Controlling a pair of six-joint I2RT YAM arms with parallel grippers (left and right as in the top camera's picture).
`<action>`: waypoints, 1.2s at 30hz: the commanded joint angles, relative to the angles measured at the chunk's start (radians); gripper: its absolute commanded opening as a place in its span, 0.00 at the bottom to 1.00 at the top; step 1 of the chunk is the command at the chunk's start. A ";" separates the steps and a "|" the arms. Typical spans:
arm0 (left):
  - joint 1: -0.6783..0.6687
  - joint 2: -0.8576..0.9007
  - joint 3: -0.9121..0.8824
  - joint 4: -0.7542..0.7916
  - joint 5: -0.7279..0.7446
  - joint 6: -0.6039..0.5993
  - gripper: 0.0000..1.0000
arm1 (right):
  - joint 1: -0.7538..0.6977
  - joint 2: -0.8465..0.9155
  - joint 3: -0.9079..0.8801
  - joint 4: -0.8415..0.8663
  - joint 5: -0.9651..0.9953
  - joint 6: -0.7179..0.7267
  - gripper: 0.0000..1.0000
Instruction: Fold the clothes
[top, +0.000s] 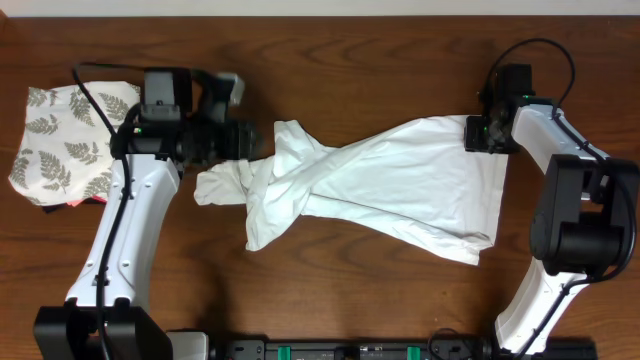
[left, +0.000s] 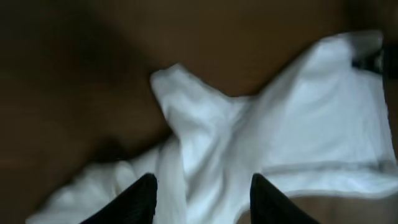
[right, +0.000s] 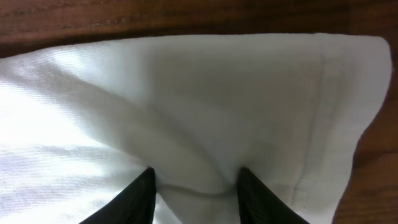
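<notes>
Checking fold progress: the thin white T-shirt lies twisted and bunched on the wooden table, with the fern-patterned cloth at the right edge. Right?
Not quite. In the overhead view the fern-patterned cloth sits at the left edge, behind the left arm. The thin white T-shirt does lie twisted and bunched on the wooden table.

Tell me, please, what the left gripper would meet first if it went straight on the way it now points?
Most likely the bunched end of the white T-shirt: in the wrist view the left gripper has its jaws apart with crumpled cloth directly ahead and between them. How near the cloth lies is unclear.
</notes>
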 joint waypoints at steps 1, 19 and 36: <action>-0.024 0.035 0.004 0.041 -0.083 -0.085 0.49 | -0.023 0.071 -0.059 -0.045 0.017 0.021 0.41; -0.123 0.253 0.003 -0.122 -0.189 -0.084 0.47 | -0.023 0.071 -0.059 -0.061 0.017 0.021 0.41; -0.123 0.264 -0.044 -0.140 -0.292 -0.084 0.40 | -0.023 0.071 -0.059 -0.061 0.017 0.021 0.42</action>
